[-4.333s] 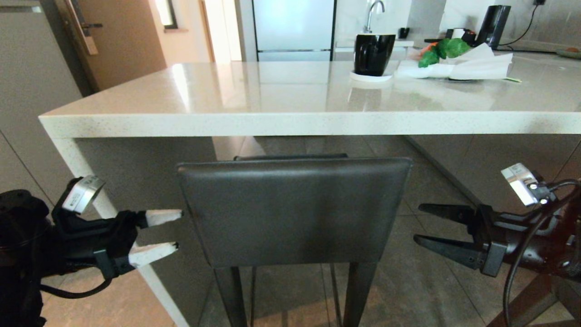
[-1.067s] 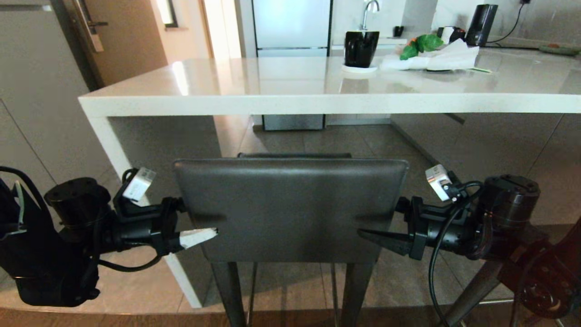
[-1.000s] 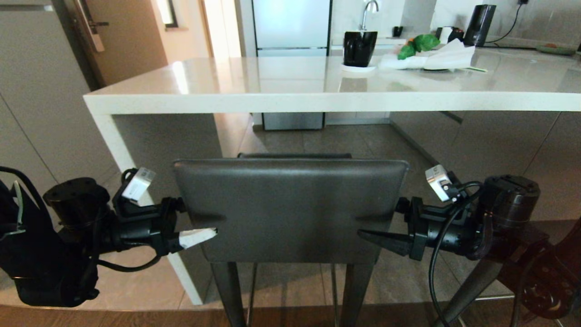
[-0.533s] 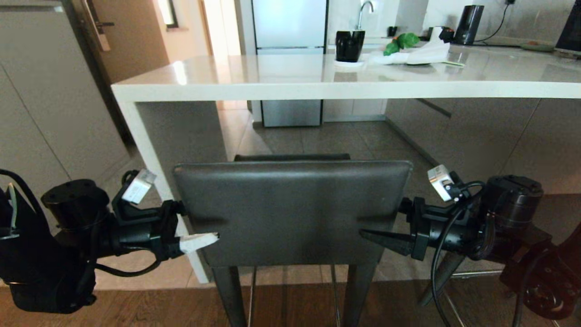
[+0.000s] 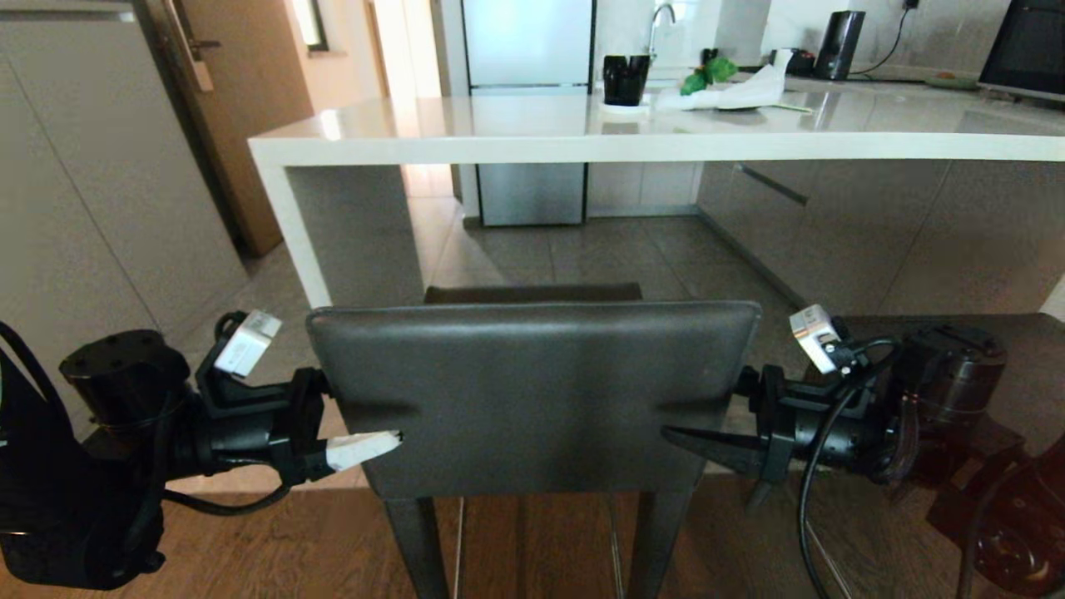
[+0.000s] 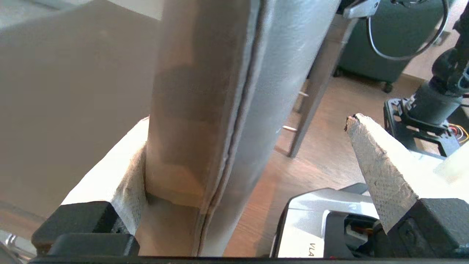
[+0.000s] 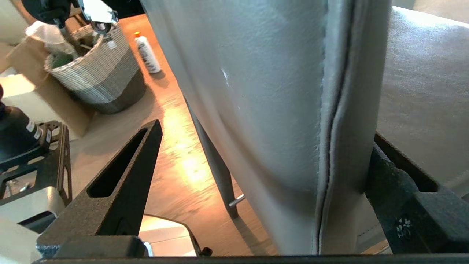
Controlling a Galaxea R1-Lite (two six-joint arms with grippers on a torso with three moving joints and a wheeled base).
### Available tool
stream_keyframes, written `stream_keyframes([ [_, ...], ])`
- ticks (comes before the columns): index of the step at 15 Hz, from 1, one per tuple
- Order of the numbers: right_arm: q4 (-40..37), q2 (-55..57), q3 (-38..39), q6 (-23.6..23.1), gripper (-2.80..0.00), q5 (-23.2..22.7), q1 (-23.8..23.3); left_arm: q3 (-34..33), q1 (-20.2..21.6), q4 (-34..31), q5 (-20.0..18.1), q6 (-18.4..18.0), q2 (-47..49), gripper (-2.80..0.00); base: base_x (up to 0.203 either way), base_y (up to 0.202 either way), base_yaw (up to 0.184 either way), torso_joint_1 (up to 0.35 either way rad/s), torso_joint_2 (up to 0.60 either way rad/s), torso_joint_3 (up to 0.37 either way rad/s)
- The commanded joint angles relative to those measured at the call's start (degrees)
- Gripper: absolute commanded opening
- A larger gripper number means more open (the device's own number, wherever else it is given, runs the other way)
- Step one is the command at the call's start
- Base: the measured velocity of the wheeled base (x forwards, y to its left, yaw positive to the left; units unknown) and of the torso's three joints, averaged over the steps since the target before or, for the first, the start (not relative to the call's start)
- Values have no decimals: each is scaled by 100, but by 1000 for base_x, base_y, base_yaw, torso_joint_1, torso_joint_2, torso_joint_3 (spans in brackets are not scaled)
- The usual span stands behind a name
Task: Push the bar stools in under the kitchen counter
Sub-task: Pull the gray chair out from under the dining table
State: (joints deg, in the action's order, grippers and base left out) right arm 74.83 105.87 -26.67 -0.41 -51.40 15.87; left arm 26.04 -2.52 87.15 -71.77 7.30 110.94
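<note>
One bar stool stands right before me; its dark grey backrest (image 5: 532, 391) fills the middle of the head view, with the seat edge (image 5: 532, 293) just above it. My left gripper (image 5: 366, 413) (image 6: 249, 121) is open and straddles the backrest's left edge: one white finger (image 6: 128, 176) lies against the far face, the other stands apart on the near side. Open as well, my right gripper (image 5: 700, 412) (image 7: 265, 130) straddles the right edge the same way. The kitchen counter (image 5: 666, 148) stands well beyond the stool. A second stool's dark seat (image 5: 1027, 333) partly shows behind my right arm.
On the counter sit a black mug (image 5: 626, 79) and white paper with green leaves (image 5: 724, 83). A fridge (image 5: 528, 42) and a door (image 5: 225, 91) lie behind. A woven basket (image 7: 95, 73) and a bottle (image 7: 146, 55) stand on the wooden floor off to my left.
The whole view has shifted: the counter has drawn away and more wooden floor shows below. The stool has kept its place between my two grippers, whose jaws have not changed.
</note>
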Motion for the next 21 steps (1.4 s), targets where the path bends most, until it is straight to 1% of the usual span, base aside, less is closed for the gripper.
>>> stream_keyframes([
  [1, 50, -114, 57, -2, 0, -28, -5, -28, -56, 51, 22, 8, -99, 0, -198, 0, -1, 0, 2, 2],
  [3, 49, -137, 83, -2, 0, -28, -5, -29, -91, 51, 93, 17, -151, 0, -196, 0, 0, 5, 5, 4],
  [9, 49, -208, 118, -2, 0, -28, -23, -11, -100, 51, 112, 17, -169, 0, -196, 0, -1, 3, 2, 1],
  [12, 44, -216, 133, -2, 0, -28, -23, -20, -160, 51, 635, -1, -168, 0, -147, 0, -1, -3, 4, 5],
  [15, 50, -234, 136, -2, 0, -28, -25, 26, -141, 51, 657, 7, -167, 0, 0, 0, 0, 0, 0, 0],
  [17, 46, -283, 136, 3, 0, -28, -141, 47, -19, 51, 681, 41, -175, 0, 0, 0, 0, 0, 0, 0],
  [19, 41, -314, 136, 0, 0, -34, -472, 45, 316, 51, 683, 45, -165, 0, 0, 0, 0, 0, 0, 0],
  [21, 41, -347, 196, -9, 0, -74, -785, -38, 562, 51, 667, 51, -183, 0, 0, 0, 0, 0, 0, 0],
])
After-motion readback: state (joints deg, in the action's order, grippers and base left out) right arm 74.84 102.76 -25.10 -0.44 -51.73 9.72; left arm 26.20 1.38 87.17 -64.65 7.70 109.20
